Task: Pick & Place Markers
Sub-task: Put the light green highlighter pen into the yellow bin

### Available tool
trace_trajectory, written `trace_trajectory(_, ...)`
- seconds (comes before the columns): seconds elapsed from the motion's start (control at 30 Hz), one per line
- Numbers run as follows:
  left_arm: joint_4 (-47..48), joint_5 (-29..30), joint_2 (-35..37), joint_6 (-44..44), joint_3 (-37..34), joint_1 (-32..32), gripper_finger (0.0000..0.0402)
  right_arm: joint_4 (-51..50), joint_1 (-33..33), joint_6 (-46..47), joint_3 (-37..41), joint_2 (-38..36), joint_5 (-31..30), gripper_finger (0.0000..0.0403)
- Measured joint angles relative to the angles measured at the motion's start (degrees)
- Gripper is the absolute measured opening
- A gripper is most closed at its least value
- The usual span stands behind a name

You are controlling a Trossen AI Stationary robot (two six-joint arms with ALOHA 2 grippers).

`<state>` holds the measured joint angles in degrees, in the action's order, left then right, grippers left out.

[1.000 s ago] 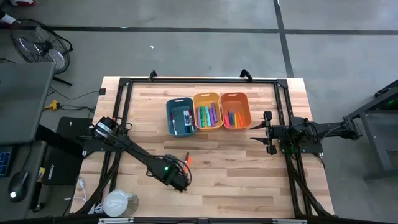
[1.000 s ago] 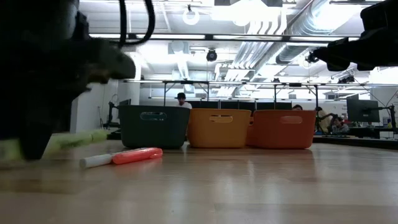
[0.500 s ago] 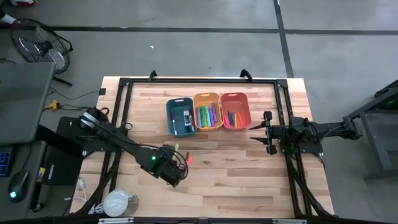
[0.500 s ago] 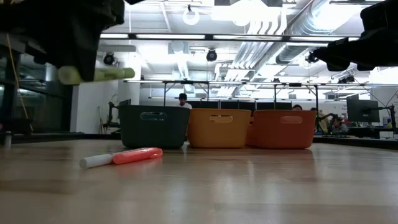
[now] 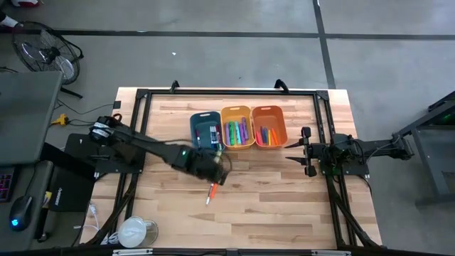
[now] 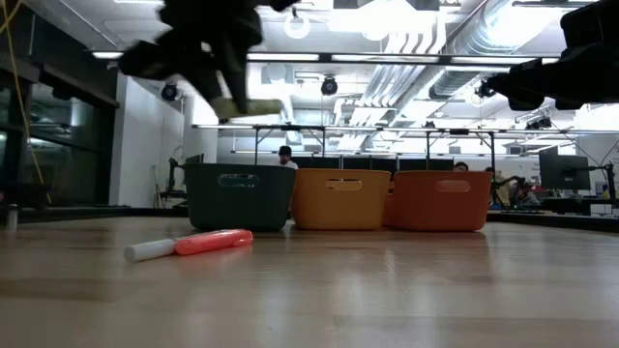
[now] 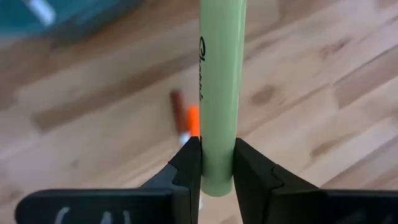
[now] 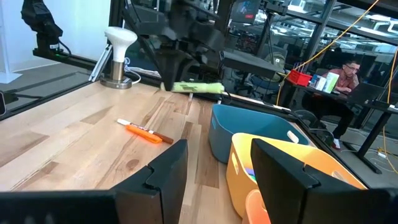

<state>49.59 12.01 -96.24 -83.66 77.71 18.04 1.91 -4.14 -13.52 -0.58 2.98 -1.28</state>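
Left gripper (image 7: 216,163) clamped on light-green marker (image 7: 220,93), raised beside teal bin (image 5: 206,133); orange marker (image 5: 211,192) flat on desk (image 5: 270,192) mid-front; right gripper (image 5: 304,151) parted, empty, near right edge.

Seen from above, you have three bins side by side in the upper middle of the table (image 5: 284,192): the left bin (image 5: 205,133), the middle bin (image 5: 237,126) touching it, and the right bin (image 5: 269,126) next to that. Markers lie in all three. Your left gripper (image 5: 213,165) sits just below the left bin, above the table, with one marker (image 7: 221,93) clamped between its fingers (image 7: 189,163). Another marker (image 5: 210,193) lies on the table below that gripper, lower centre of the frame. Your right gripper (image 5: 306,151) waits to the right of the bins, apart from them.
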Motion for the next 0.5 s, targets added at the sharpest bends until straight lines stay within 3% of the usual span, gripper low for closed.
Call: trace_trajectory(0.5, -11.2, -3.7, 0.0, 6.1, 1.1, -17.4, 0.0063, 0.0, 0.0, 0.0, 0.0, 0.0, 0.0, 0.0167)
